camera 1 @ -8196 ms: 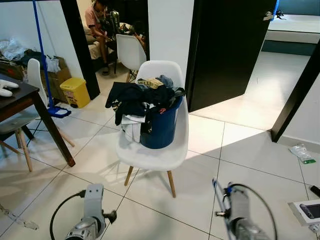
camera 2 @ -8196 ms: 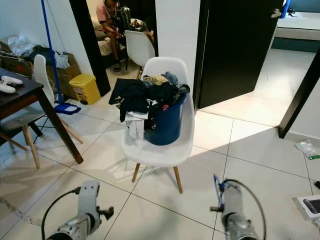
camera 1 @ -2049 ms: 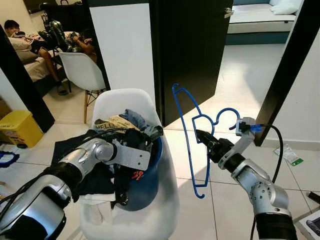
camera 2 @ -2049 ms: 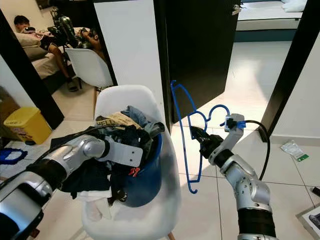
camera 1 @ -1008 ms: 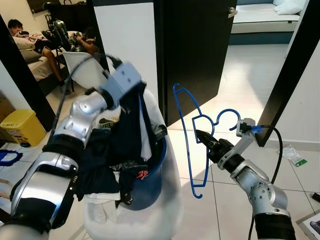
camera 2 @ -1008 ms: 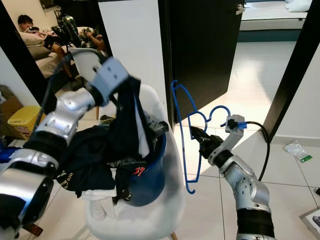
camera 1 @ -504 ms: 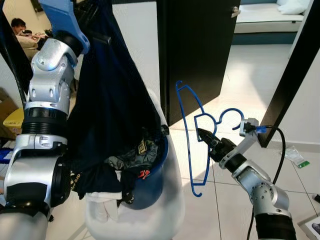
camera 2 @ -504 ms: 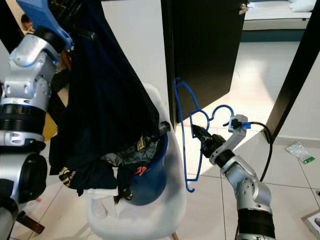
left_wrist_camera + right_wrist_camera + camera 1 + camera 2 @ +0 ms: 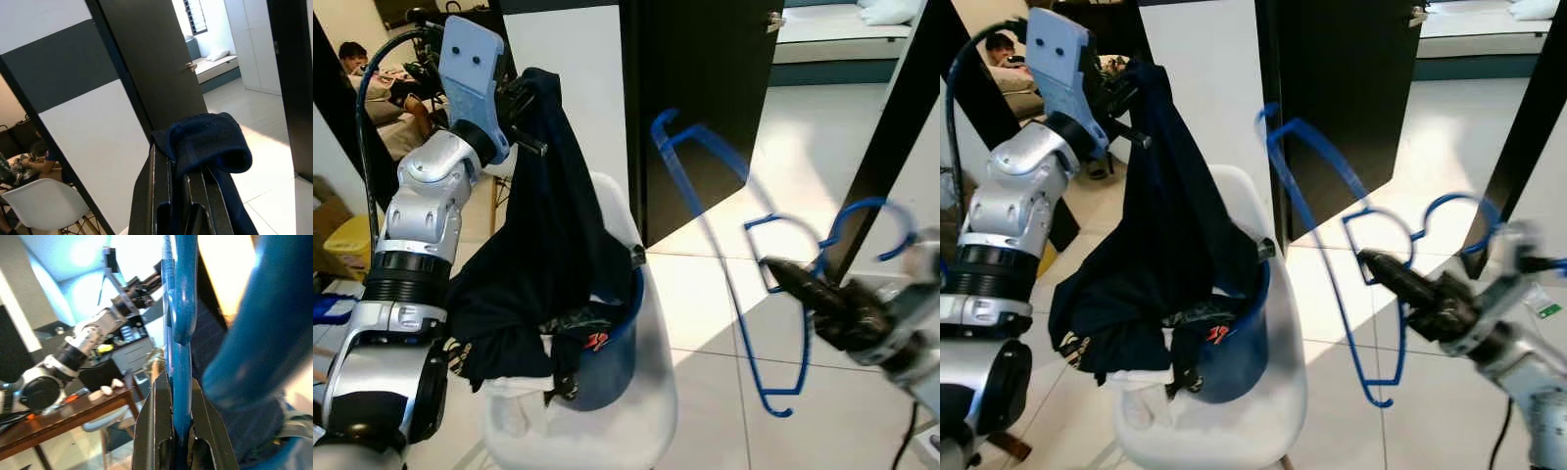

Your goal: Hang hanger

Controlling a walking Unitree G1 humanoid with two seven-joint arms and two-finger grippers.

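We stood on a pale tiled floor (image 9: 705, 284) before a white wall panel and a dark open door (image 9: 705, 98), with a bright bedroom visible beyond it and a seated person (image 9: 357, 59) far off in the room on our left. Directly ahead was a white chair (image 9: 646, 392) carrying a blue bucket (image 9: 612, 362) heaped with dark clothes.

Our left gripper (image 9: 524, 98) was raised high above the chair, its fingers clamped on a fold of a dark navy garment (image 9: 548, 264) that hung down from it, the lower end draped over the bucket. Our right gripper (image 9: 793, 279) was held out over the floor to the right of the chair, fingers closed on the blue hanger (image 9: 705, 215), which was blurred and tilted in mid-air, its hook up near the gripper.

We judged the task to be in its early middle: garment lifted and hanger in hand, but the two well apart. What remained, as we saw it, was to bring the hanger into the garment's neck and then hang it somewhere; no rail was in sight.
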